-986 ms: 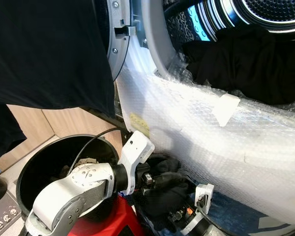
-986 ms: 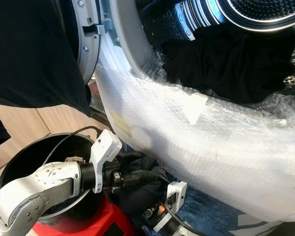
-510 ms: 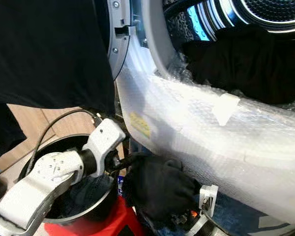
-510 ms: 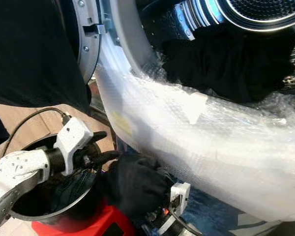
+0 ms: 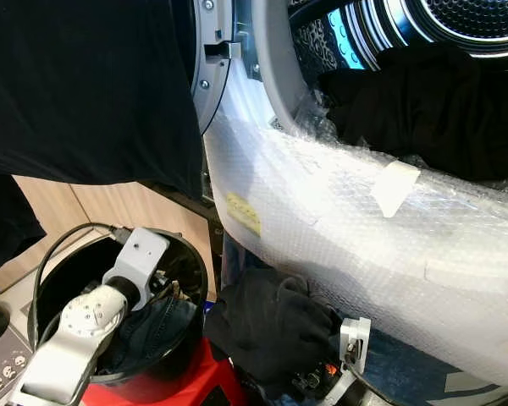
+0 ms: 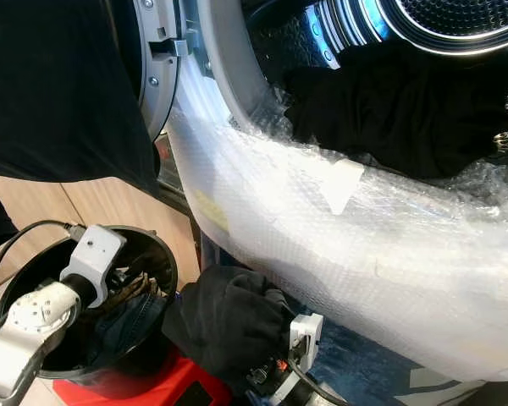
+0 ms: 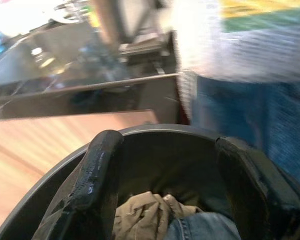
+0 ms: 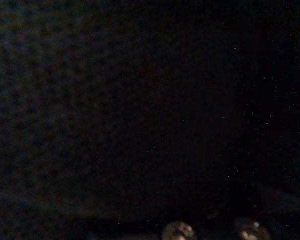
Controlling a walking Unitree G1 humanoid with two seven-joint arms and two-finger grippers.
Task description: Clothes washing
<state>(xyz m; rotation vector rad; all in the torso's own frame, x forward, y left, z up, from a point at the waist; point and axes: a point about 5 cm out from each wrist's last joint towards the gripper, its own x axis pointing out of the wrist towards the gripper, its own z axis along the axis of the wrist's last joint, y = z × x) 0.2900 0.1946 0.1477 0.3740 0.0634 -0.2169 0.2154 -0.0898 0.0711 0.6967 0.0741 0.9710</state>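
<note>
Left gripper (image 7: 162,200) hangs inside the black bucket (image 5: 190,275), fingers spread, empty, over jeans (image 5: 157,326). Right gripper (image 5: 309,372) under black garment (image 5: 271,326) beside the bucket, can't tell its fingers; more dark clothes (image 5: 432,106) in washer drum (image 5: 466,21).

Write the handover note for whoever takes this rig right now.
Left pincer: open, empty, poised over the black bucket, which holds jeans and a tan cloth.
Right pincer: buried under a black garment beside the bucket, below the washer's rim; grip can't be confirmed.
Done: black clothes already lie in the drum. Bubble wrap covers the washer's front lip.
Left: lift the black garment into the drum, then fetch the jeans and tan cloth from the bucket.
</note>
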